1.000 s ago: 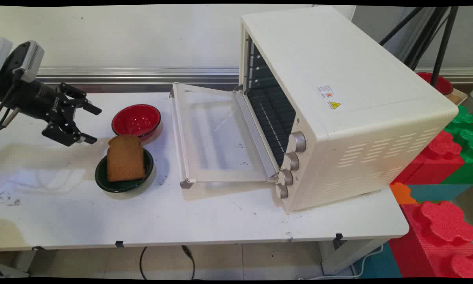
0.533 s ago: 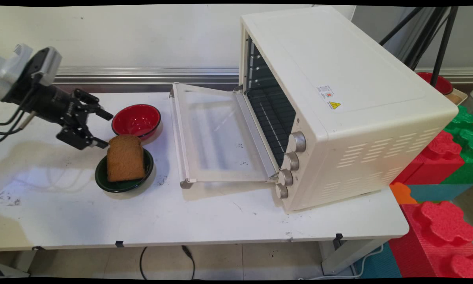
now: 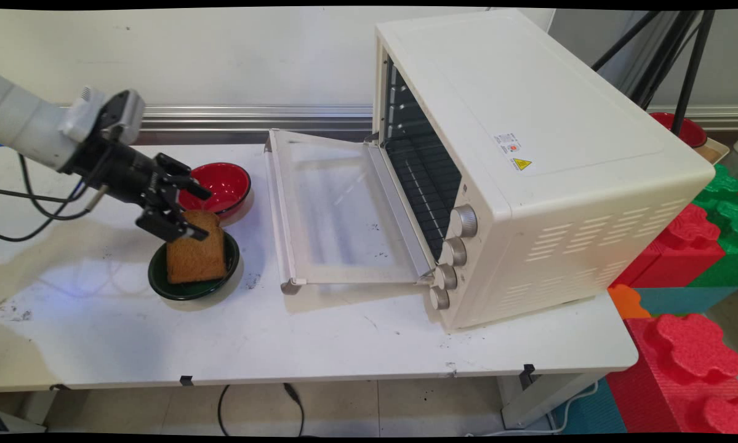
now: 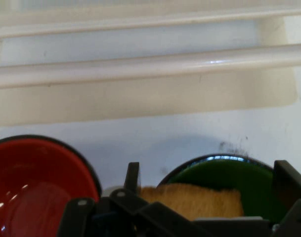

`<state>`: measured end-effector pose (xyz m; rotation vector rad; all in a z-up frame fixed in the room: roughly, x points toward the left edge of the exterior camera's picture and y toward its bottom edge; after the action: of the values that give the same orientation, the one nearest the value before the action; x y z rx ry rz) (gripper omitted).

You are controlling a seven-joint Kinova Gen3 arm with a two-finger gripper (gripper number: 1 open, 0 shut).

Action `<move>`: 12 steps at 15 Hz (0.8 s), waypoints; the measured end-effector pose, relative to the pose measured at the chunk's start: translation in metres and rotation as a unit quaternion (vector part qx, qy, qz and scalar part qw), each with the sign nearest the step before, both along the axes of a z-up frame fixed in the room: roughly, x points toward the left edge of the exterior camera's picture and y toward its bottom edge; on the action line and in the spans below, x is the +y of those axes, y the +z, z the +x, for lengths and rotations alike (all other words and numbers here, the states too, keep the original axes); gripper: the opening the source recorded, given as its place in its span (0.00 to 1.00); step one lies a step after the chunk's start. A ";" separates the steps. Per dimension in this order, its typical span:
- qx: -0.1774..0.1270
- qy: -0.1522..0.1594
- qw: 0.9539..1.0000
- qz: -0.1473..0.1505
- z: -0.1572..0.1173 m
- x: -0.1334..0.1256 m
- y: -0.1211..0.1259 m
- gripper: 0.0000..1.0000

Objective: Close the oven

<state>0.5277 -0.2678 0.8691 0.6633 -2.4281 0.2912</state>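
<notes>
A black gripper (image 3: 190,212) reaches in from the left with its fingers spread, one finger (image 3: 195,189) over the red bowl's near rim and the other (image 3: 191,234) at the top corner of the bread (image 3: 197,253), so that the slice's upper edge sits in the gap between them. Nothing is pinched; the hand view shows the gripper (image 4: 204,190) with open jaws bracketing the bread (image 4: 192,200), its crust filling the space between a finger (image 4: 132,177) on one side and the other far out at the frame's edge. The slice leans in a green bowl (image 3: 159,280), propped up off the table, which leaves its top edge exposed and easy to straddle. The red bowl (image 3: 221,184) stands just behind, nearly touching the green one, and appears empty. To the right, a cream oven (image 3: 529,154) sits angled on the white table (image 3: 319,344), its glass door (image 3: 332,209) dropped flat toward the bowls, baring the wire rack (image 3: 424,178) inside. The door's front edge lies near the bowls, seen in the hand view as a pale bar (image 4: 140,66) across the top. Foam blocks (image 3: 682,344) in red and green stack beside the table's far right end.
</notes>
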 end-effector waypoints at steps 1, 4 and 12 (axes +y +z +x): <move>0.002 0.000 1.000 0.002 -0.004 -0.002 -0.004 1.00; 0.006 -0.001 1.000 0.005 -0.015 -0.008 -0.016 1.00; 0.010 -0.007 1.000 0.004 -0.036 -0.017 -0.040 0.00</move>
<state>0.4916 -0.2844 0.8287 0.6494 -2.4150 0.2690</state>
